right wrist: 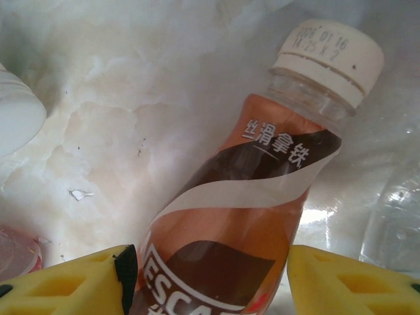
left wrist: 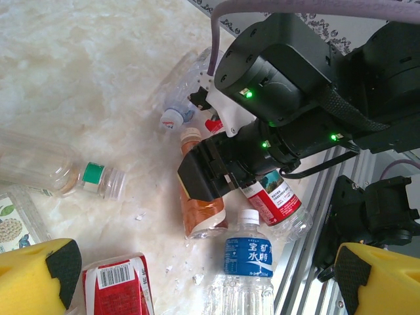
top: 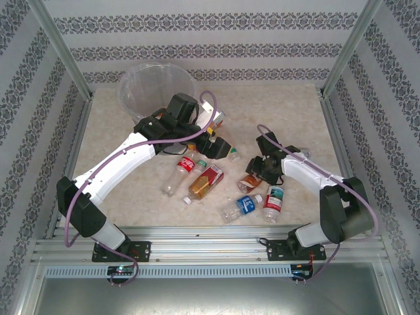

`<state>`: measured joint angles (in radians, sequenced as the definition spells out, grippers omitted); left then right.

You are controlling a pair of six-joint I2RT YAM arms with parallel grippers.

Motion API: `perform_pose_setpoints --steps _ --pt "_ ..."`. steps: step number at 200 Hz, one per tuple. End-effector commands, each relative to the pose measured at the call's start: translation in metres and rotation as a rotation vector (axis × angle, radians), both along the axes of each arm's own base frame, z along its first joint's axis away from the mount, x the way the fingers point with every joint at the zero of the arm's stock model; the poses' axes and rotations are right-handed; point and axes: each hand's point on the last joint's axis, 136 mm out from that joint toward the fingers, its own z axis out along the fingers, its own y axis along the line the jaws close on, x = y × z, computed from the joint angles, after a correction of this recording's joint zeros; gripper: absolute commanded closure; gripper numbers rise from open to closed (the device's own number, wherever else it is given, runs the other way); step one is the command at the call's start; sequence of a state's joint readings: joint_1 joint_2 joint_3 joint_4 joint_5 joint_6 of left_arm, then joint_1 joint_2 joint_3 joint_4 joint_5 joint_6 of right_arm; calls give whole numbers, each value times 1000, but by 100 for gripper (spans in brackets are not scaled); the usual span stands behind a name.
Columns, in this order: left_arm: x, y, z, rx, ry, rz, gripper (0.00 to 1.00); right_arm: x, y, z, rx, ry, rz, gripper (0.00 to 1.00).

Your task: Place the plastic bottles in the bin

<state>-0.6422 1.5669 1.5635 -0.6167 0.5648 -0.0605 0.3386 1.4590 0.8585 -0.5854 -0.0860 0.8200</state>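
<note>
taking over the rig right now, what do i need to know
Left gripper: open, empty, hovering over the bottle pile.
Right gripper: part open around the brown Nescafe bottle, which looks not yet lifted off the table.
Bin: far left corner, no bottle seen inside.
Plastic bottles: lying loose mid-table between the arms.
Done: nothing binned that I can see.
Left: bin the Nescafe bottle, then all the others.
</note>
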Motion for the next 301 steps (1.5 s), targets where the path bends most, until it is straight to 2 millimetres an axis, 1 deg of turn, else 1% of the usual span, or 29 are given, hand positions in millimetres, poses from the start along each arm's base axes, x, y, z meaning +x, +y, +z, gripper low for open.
perform_pose_setpoints --steps 1,20,51,105,131,170,195,228,265,281,301 --pt "-2 -7 -3 0 1 -11 0 14 5 0 -6 -26 -19 37" --pt "-2 -7 -3 2 0 -12 0 21 8 -5 2 -35 -21 37" --pt "-1 -7 -5 6 -1 -11 0 37 12 -10 2 -69 -30 37" --pt "-1 -6 -8 18 0 -9 0 66 19 -14 3 -110 -15 32" --pt "0 -6 -9 19 0 -8 0 75 16 -15 -3 -122 -13 30" --pt "-1 -7 -9 16 3 -11 0 91 6 -20 -10 -132 -10 25" --pt "-1 -7 -8 14 4 -14 0 99 2 -20 -13 -136 -4 24" --pt "-1 -7 -9 14 7 -14 0 104 2 -26 -2 -133 -8 28" --pt "-2 -10 -10 6 19 -22 0 106 1 -32 -5 -131 -8 38" --pt "-2 -11 -11 2 27 -24 0 107 0 -28 -9 -150 -8 42" --pt "-3 -15 -14 -13 53 -34 0 111 1 -15 -12 -203 10 48"
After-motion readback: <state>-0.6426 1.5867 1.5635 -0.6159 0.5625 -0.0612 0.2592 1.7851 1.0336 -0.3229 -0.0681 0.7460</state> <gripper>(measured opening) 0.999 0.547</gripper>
